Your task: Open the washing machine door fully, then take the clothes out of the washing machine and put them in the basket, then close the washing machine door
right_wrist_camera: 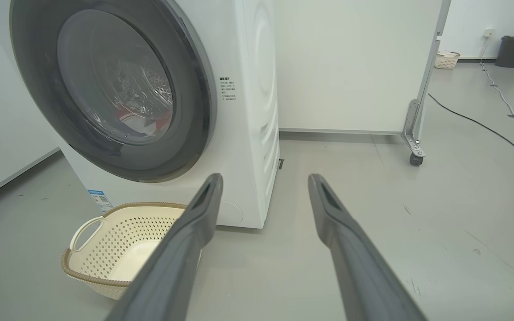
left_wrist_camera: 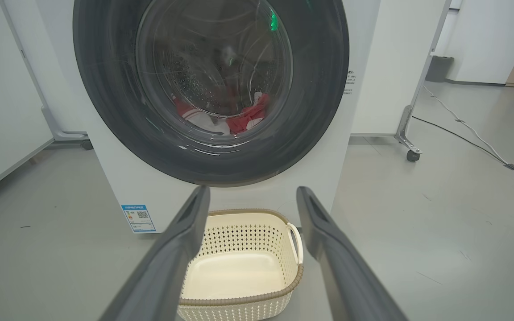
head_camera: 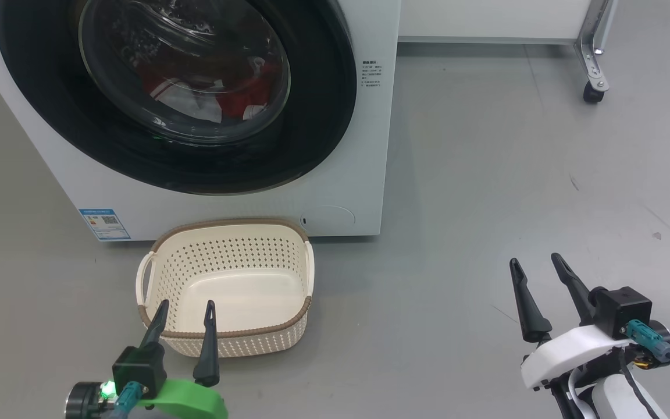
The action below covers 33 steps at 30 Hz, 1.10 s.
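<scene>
"On the grey floor (head_camera: 486,203), right before the washing machine (head_camera: 364,174), what stands there?"

"The basket (head_camera: 230,226), upright, its far rim close under the machine's front. I cannot tell whether the two touch. Its cream bottom is bare."

"And the clothes (head_camera: 242,99)?"

"Inside the drum, low down, red and white behind the glass. The washing machine door (head_camera: 323,116) lies shut against the front, with its black rim all around the bowl."

"How is the left tool (head_camera: 187,302)?"

"Its two dark fingers stand apart with nothing between them. In the head view their tips lie over the near rim of the basket. The left wrist view looks between them at the basket and the door above it."

"And the right tool (head_camera: 534,258)?"

"Apart as well, and gripping nothing. It hangs over bare floor off to the right, well clear of the machine and the basket."

"Anything else nearby?"

"A blue label sticker (head_camera: 104,224) sits at the lower left of the machine's front. Right of the machine, a white panel rests on a castor (head_camera: 592,92), and in the right wrist view a dark cable (right_wrist_camera: 475,122) runs across the floor beyond it."
</scene>
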Tool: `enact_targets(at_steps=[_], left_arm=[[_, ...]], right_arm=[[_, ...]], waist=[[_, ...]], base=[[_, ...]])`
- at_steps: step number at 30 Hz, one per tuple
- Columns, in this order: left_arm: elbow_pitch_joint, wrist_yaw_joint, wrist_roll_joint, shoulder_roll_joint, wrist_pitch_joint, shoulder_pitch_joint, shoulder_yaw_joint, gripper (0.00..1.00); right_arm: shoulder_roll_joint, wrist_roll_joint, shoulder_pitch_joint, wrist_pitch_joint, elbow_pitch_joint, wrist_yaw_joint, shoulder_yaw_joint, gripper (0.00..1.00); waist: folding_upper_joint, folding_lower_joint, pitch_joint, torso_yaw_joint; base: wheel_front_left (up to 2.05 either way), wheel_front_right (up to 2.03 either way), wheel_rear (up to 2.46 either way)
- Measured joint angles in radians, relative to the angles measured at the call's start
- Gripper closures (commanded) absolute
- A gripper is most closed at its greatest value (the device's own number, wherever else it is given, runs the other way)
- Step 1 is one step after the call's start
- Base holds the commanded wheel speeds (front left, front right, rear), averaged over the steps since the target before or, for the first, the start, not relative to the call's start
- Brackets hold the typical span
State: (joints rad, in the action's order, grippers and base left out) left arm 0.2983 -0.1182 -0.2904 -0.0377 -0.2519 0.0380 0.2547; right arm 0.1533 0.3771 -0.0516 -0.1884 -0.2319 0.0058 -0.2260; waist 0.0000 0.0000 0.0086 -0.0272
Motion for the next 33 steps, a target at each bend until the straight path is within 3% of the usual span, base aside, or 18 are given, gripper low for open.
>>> enact_targets(at_steps=[33], left_arm=[[0.012, 0.0, -0.008, 0.0, 0.0, 0.004, 0.009, 0.0]], right_arm=[[-0.004, 0.001, -0.003, 0.003, -0.027, 0.0, -0.002, 0.0]], waist=[[0.0, 0.0, 0.005, 0.01]], base=[[0.0, 0.0, 0.0]])
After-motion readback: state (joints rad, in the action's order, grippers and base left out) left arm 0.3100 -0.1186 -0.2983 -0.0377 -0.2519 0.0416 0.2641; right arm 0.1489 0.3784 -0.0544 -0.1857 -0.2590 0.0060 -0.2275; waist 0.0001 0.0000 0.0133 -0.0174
